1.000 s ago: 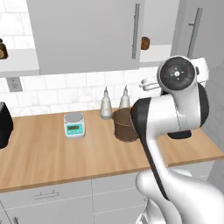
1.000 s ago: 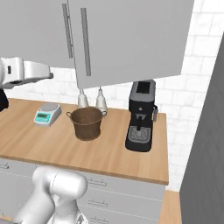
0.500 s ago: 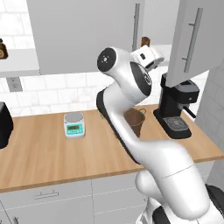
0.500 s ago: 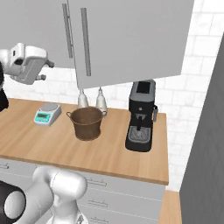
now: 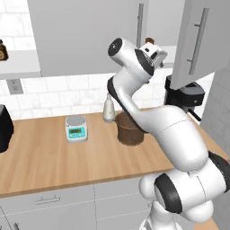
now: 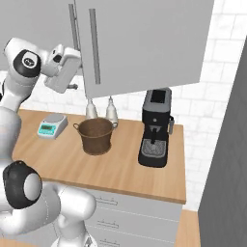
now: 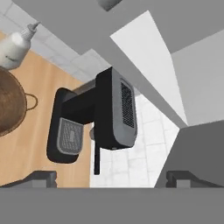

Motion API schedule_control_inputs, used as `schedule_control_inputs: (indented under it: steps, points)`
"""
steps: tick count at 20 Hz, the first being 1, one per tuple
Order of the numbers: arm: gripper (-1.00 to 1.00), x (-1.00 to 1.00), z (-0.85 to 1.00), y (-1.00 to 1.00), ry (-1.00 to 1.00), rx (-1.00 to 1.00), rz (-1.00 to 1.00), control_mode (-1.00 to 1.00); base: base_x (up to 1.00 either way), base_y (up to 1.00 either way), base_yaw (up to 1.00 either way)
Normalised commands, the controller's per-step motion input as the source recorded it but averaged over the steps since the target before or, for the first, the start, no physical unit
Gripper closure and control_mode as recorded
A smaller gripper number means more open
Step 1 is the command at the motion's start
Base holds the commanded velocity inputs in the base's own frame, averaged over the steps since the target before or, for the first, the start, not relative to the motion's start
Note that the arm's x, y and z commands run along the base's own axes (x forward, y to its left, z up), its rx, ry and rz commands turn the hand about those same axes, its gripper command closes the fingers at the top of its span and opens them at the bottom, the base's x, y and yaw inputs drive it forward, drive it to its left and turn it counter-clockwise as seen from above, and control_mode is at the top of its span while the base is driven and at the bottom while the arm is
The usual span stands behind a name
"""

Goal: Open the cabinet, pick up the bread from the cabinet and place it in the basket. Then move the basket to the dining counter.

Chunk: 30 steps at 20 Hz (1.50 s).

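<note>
Left base view: open, empty jaws of the gripper (image 5: 157, 55) sit mid-frame at the cabinet (image 5: 200, 40) opening, its ajar door upper right.

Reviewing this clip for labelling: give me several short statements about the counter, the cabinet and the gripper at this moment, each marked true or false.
1. The basket stands on the wood worktop beside the black coffee machine. True.
2. The bread already lies in the basket. False: what shows of the basket's inside in the right base view is bare.
3. The gripper is raised up at the cabinet, open and holding nothing. True.
4. The right cabinet door is swung open in the left base view. True.
5. The white-and-teal kitchen scale sits inside the basket. False: it sits on the worktop, apart from the basket.
</note>
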Motion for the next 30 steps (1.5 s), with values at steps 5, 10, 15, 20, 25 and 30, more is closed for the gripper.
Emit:
schedule_control_inputs:
  steps: [5,10,15,20,25,30]
  points:
    - [-1.00,0.16,-0.17,-0.61,0.09,0.00,0.00,-1.00,0.00,0.00,0.00]
    - [-1.00,-0.28,0.00,-0.68,0.00,0.00,0.00,-1.00,0.00,0.00,0.00]
    - [-1.00,-0.60,0.00,-0.83,-0.02,0.00,0.00,-1.00,0.00,0.00,0.00]
    - [-1.00,-0.65,0.04,-0.94,-0.10,0.02,0.00,-1.00,0.00,0.00,0.00]
    - [-1.00,-0.52,0.23,-1.00,-0.14,0.08,0.00,-1.00,0.00,0.00,0.00]
    - [-1.00,-0.32,0.17,-0.83,-0.12,0.18,0.00,-1.00,0.00,0.00,0.00]
